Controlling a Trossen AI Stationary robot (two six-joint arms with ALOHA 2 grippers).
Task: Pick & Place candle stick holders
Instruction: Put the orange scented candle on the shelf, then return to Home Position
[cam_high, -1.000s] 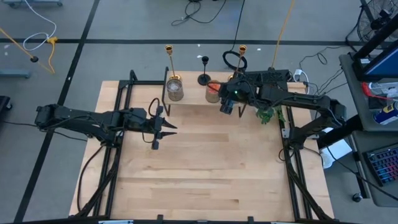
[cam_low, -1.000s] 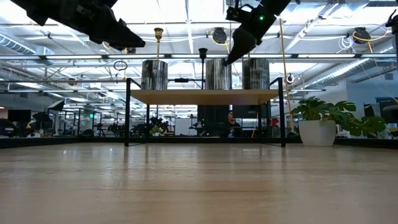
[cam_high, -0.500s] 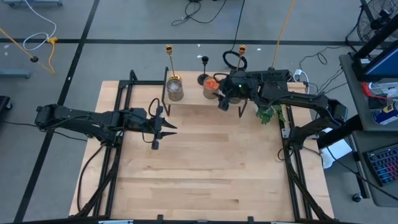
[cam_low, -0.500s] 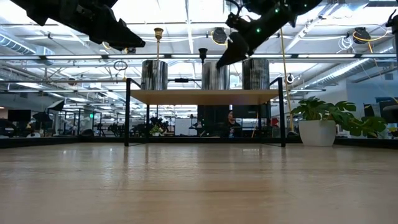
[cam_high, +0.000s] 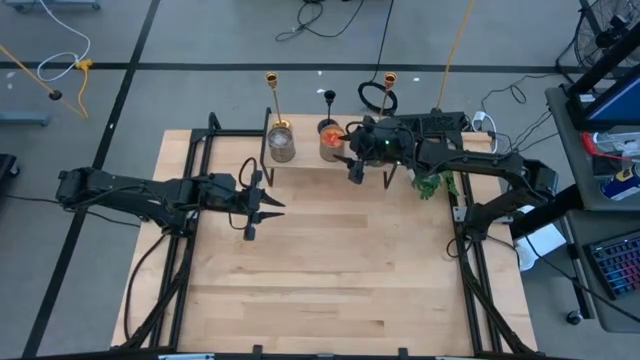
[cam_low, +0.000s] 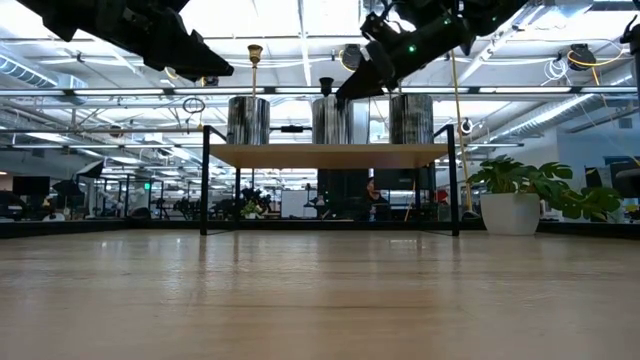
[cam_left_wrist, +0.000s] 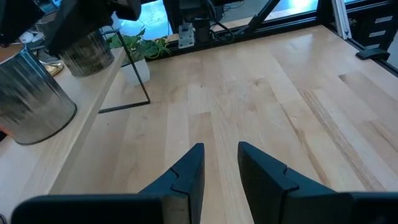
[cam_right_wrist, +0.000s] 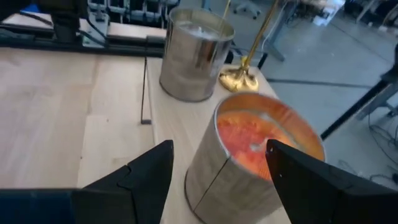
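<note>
An orange cup (cam_high: 330, 139) stands upright on a raised wooden shelf (cam_low: 325, 155) at the table's far edge, also seen in the low view (cam_low: 332, 119). My right gripper (cam_high: 350, 160) is open at its right side. A grey cup (cam_high: 282, 143) stands to its left. A third cup (cam_low: 411, 118) stands to its right, hidden under the arm from above. Two gold candlesticks (cam_high: 271, 80) (cam_high: 390, 79) and a black one (cam_high: 329, 98) stand behind. My left gripper (cam_high: 272, 205) hovers open and empty over the table's left middle. My right gripper has one finger (cam_right_wrist: 305, 180) against the orange cup's side wall near the rim (cam_right_wrist: 264, 165). The other finger (cam_right_wrist: 146, 174) stands apart from the cup. The fingers come from the table's right, slanting down. The cup stands upright with its base on the shelf.
A leafy plant in a white pot (cam_high: 435, 183) stands at the shelf's right end, also in the low view (cam_low: 515, 195). The shelf's black legs (cam_low: 205, 180) stand on the table. Bare wooden tabletop (cam_high: 330, 270) spreads toward the near edge.
My right gripper has moved toward the table's left along the shelf. The orange cup has slid left with it, staying upright, and now stands closer to the grey cup and in front of the black candlestick.
</note>
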